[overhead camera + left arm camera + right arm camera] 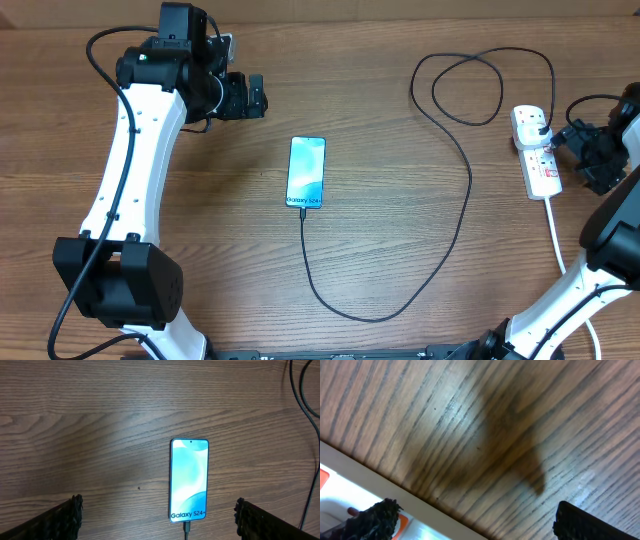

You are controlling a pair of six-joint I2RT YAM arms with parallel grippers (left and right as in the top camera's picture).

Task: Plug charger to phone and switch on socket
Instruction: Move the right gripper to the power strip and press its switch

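The phone lies flat mid-table with its light blue screen lit; it also shows in the left wrist view. The charger cable runs from the phone's near end, where its tip sits in the port, round to a white plug in the socket, a white power strip at the right edge. My left gripper is open and empty, up left of the phone. My right gripper is open at the strip's right side, one finger over an orange switch.
The strip's thick white cord runs toward the table's front right. The black cable makes a loop at the back right. The left arm's white link crosses the left side.
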